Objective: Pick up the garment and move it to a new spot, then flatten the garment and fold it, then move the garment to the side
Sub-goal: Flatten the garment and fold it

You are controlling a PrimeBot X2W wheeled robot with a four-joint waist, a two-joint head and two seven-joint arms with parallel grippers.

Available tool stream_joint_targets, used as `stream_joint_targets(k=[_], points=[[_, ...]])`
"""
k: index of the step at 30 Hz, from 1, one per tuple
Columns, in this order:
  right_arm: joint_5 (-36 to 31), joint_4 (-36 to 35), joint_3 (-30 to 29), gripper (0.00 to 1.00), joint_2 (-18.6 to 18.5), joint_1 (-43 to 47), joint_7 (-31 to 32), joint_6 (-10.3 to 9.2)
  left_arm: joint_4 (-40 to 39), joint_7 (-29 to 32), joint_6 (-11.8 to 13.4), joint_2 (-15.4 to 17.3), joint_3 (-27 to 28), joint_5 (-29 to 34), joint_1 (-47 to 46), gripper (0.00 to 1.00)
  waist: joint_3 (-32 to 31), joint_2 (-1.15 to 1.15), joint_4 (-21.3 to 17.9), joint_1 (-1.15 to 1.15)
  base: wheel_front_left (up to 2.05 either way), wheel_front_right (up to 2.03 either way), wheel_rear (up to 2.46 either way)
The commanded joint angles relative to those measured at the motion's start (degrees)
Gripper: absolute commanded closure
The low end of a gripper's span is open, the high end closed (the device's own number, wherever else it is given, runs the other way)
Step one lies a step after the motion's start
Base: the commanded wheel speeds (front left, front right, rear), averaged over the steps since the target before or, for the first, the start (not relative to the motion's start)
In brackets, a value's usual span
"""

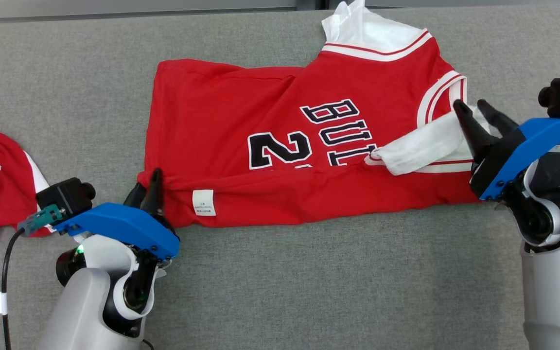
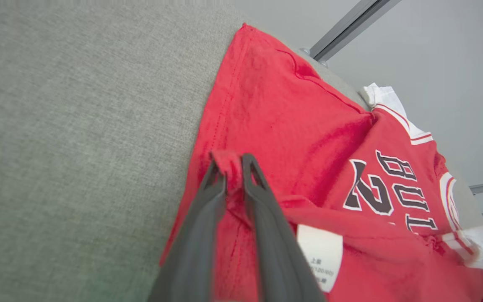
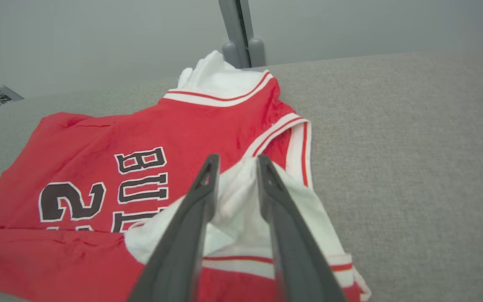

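Since the garment [image 1: 280, 146] lies on the bench [image 1: 309, 291] with its long axis left to right, each arm serves one end: left end effector [image 1: 146, 187] at the hem corner, red cloth between its narrowly parted fingers, grip impossible to tell; right end effector [image 1: 469, 104] open over the white sleeve [image 1: 421, 146].

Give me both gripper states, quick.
Left gripper: barely parted around jersey hem; grip cannot be told.
Right gripper: open, at the white sleeve.

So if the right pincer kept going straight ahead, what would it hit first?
Probably the white sleeve of the red jersey, lying between the tips of the right pincer.
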Motion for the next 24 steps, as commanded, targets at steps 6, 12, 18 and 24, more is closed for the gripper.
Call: stream_joint_targets(k=[6,12,18,24], points=[[0.7,-0.5,-0.3,0.00,-0.6,-0.4,-5.8,0.03,-1.2,-5.2,-1.8,1.3,-0.2,2.7,0.7,0.00,-1.8,0.00,0.3,-0.01,0.00,0.00,0.00],[0.7,-4.2,-1.9,0.00,-0.9,5.5,-6.1,0.03,-3.3,-8.5,-2.0,4.8,-3.9,9.4,5.5,0.00,-4.6,0.00,0.2,-0.01,0.00,0.00,0.00],[-1.6,-6.2,-4.1,0.00,0.0,12.0,-5.3,0.03,-1.0,-7.9,-2.1,6.1,-8.3,13.6,7.7,0.00,-5.9,0.00,-0.1,-0.01,0.00,0.00,0.00],[-3.0,-3.5,-5.3,0.00,1.2,14.1,-7.0,0.03,4.5,-7.9,-1.2,5.7,-10.4,16.3,5.0,0.00,-5.1,0.00,-0.6,-0.01,0.00,0.00,0.00]])
